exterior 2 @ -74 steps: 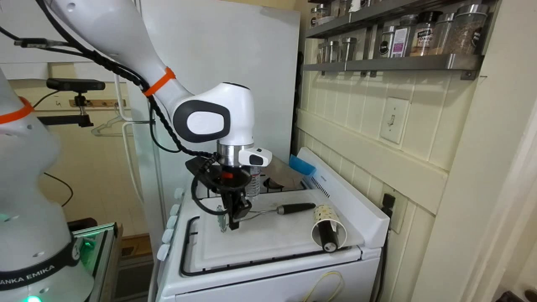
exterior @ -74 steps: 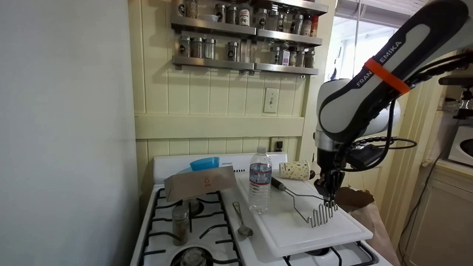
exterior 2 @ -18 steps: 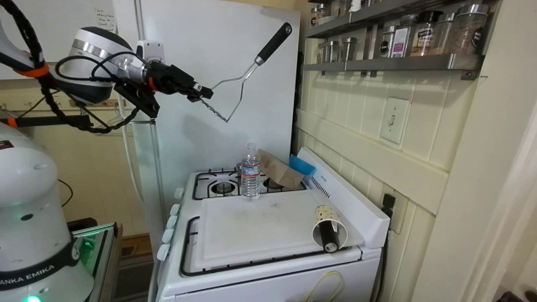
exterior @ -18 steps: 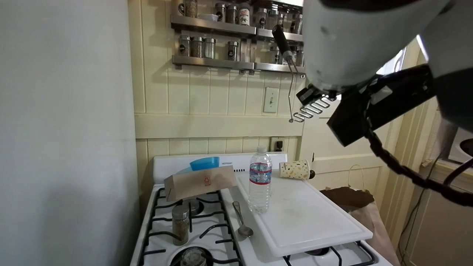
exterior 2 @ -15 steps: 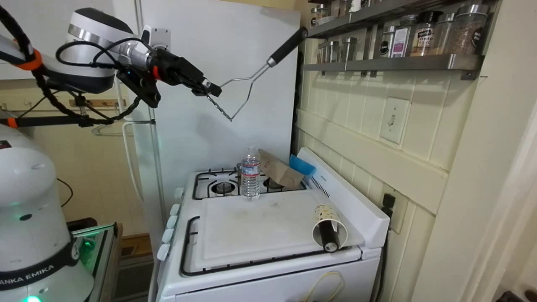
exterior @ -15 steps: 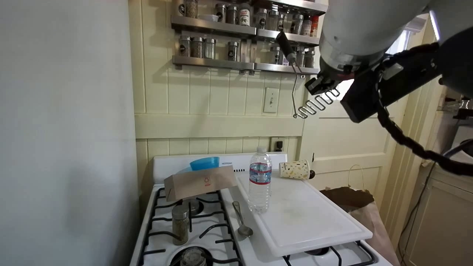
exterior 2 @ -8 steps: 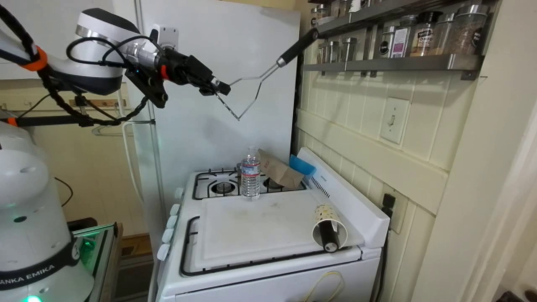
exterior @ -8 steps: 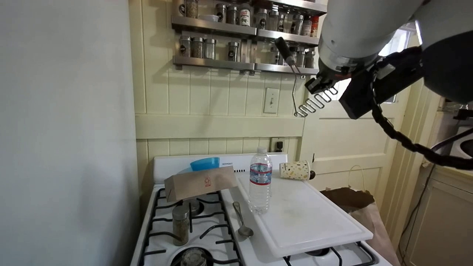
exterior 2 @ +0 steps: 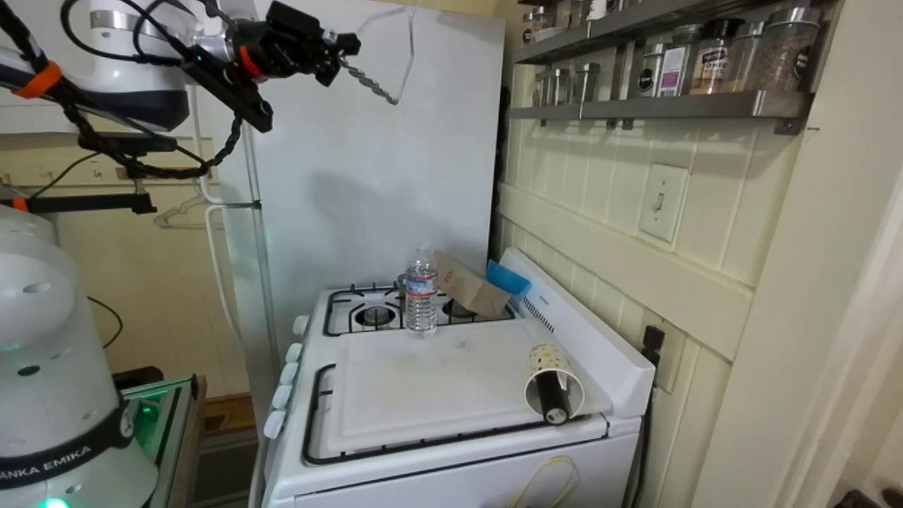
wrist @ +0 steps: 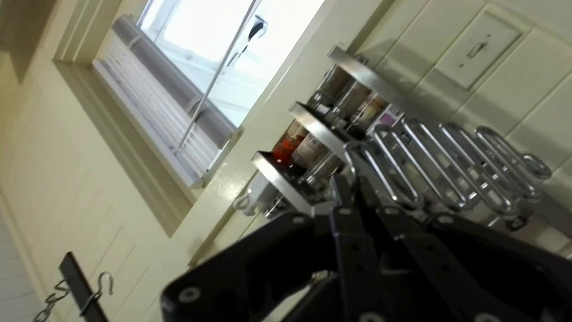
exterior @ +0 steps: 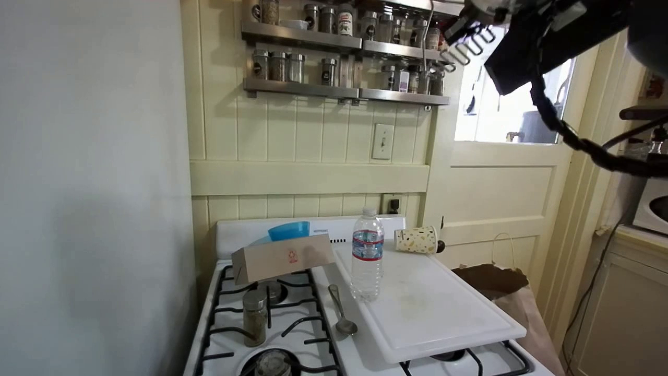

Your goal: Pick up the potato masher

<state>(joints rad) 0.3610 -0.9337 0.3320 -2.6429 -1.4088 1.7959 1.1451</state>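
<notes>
My gripper (exterior 2: 342, 55) is shut on the end of the potato masher's zigzag wire head and holds it high above the stove. The masher (exterior 2: 370, 85) shows as a silvery head with bent wire arms rising from it; its handle is out of view above the frame. In an exterior view the masher head (exterior: 464, 52) is in front of the spice shelves, and my gripper (exterior: 459, 28) is at the top edge. In the wrist view the zigzag head (wrist: 380, 175) extends to the right from the gripper (wrist: 353, 181), its end wire between the fingertips.
A white board (exterior: 433, 313) lies on the stove with a water bottle (exterior: 367, 261) upright at its edge. A patterned cup (exterior: 416, 240) lies on its side at the back. A spoon (exterior: 342, 318) and spice jar (exterior: 254, 318) are nearby. Spice shelves (exterior: 302, 90) hang on the wall.
About five seconds ago the masher lay on the board with the gripper at its head. It has been lifted high; in the last half second it rose further and moved slightly back toward the robot's base.
</notes>
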